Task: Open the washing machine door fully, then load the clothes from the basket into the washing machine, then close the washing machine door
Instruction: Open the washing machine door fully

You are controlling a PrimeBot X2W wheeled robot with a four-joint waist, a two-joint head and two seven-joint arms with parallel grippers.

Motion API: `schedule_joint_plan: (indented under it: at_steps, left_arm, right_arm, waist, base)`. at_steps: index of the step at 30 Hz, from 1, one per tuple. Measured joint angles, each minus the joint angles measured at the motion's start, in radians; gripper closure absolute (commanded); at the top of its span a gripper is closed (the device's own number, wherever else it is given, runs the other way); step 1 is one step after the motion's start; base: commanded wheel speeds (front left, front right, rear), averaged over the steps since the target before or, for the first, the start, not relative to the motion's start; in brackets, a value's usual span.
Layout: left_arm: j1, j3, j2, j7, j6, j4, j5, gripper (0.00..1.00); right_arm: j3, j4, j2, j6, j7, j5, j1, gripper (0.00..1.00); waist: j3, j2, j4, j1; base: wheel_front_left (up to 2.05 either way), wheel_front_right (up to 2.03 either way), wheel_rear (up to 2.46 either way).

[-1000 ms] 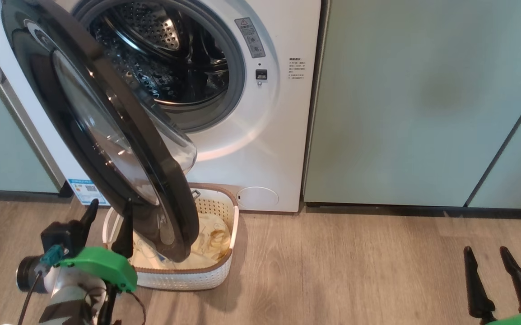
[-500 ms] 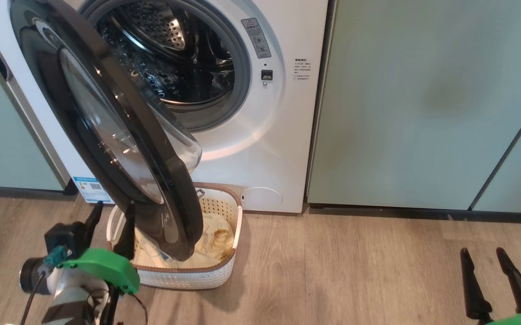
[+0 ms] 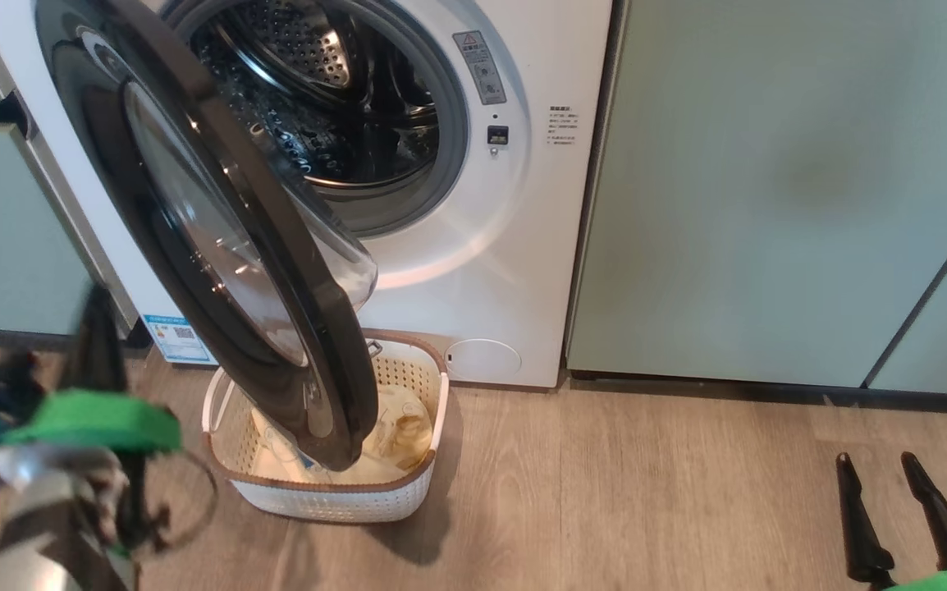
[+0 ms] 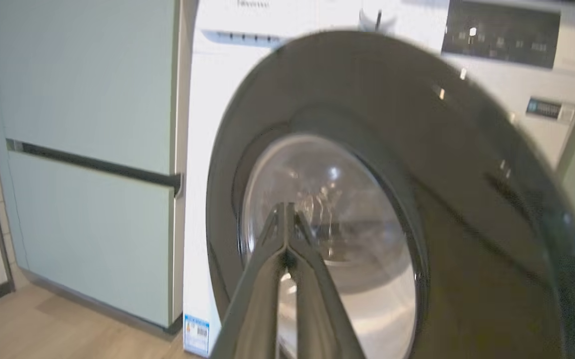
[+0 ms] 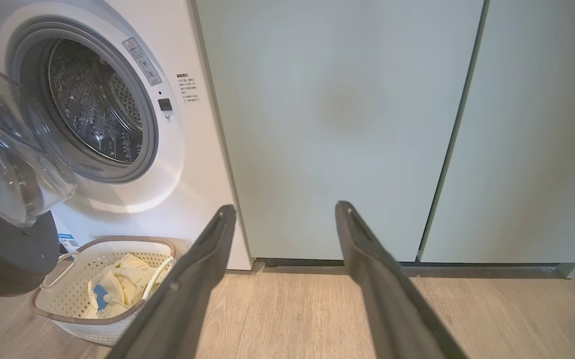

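The white washing machine point(image 3: 523, 246) has its door point(image 3: 219, 246) standing partly open, black rim and glass bowl hanging over the basket point(image 3: 334, 497). Pale yellow clothes point(image 3: 395, 427) lie in the basket, partly hidden by the door's lower edge. Blurred at the lower left, my left gripper point(image 3: 98, 328) is left of the door and basket. In its wrist view the left gripper point(image 4: 285, 208) is shut on nothing and points at the door's point(image 4: 467, 174) outer face. My right gripper point(image 3: 876, 460) is open at the lower right, far from the basket point(image 5: 63, 319), and stands open point(image 5: 285, 207).
Pale green cabinets point(image 3: 769, 205) stand right of the washer, and another cabinet point(image 3: 6, 230) is on its left. Wood floor point(image 3: 646, 492) stretches between the basket and the right gripper. The steel drum point(image 3: 317, 90) is open to view behind the door.
My left gripper has shut and swung left and up, away from the basket's left rim. The head camera shifted slightly. The right gripper has stayed where it was.
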Motion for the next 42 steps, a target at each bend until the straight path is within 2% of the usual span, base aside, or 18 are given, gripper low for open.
schedule_joint_plan:
  at_steps: [6,12,17,18,24,30,36,42]
  left_arm:
    - [-0.122,0.052,0.005,0.007,0.004,-0.136,-0.069,1.00]
    - [-0.258,0.008,0.003,0.083,0.003,-0.304,-0.130,1.00]
    - [-0.319,-0.151,-0.047,0.160,-0.007,-0.416,-0.146,1.00]
    - [-0.319,-0.151,-0.047,0.160,-0.007,-0.416,-0.146,1.00]
    - [-0.348,-0.360,-0.083,0.233,-0.007,-0.486,-0.155,1.00]
    - [-0.337,-0.561,-0.092,0.291,0.023,-0.546,-0.168,1.00]
    - [-0.240,-0.751,-0.091,0.309,0.046,-0.519,-0.183,1.00]
    - [-0.190,-0.862,-0.088,0.279,0.052,-0.419,-0.172,1.00]
  right_arm:
    - [-0.002,0.000,0.000,0.000,0.000,0.002,0.000,0.00]
    - [-0.002,0.001,0.000,0.000,0.000,0.003,0.000,0.00]
    - [-0.002,0.004,0.000,0.000,0.000,0.009,0.000,0.00]
    - [-0.002,0.004,0.000,0.000,0.000,0.009,0.000,0.00]
    - [-0.001,0.005,0.001,0.000,0.000,0.021,-0.001,0.00]
    - [0.009,0.006,0.001,0.000,0.000,0.021,-0.002,0.00]
    - [0.009,0.010,0.001,0.000,0.000,0.024,-0.003,0.00]
    - [0.009,0.011,0.001,0.000,0.000,0.024,-0.003,0.00]
  waist:
    - [0.003,0.0000,0.014,0.0000]
    - [0.009,0.0000,0.028,0.0000]
    - [0.015,0.0000,0.040,0.0000]
    - [0.015,0.0000,0.040,0.0000]
    - [0.024,0.0000,0.046,0.0000]
    - [0.030,0.0000,0.034,0.0000]
    - [0.034,0.0000,0.022,0.0000]
    - [0.035,0.0000,0.021,-0.0001]
  base:
    - [0.00,0.00,0.00]
    - [0.00,0.00,0.00]
    - [0.00,0.00,0.00]
    - [0.00,0.00,0.00]
    - [0.00,0.00,0.00]
    - [0.00,0.00,0.00]
    - [0.00,0.00,0.00]
    - [0.00,0.00,0.00]
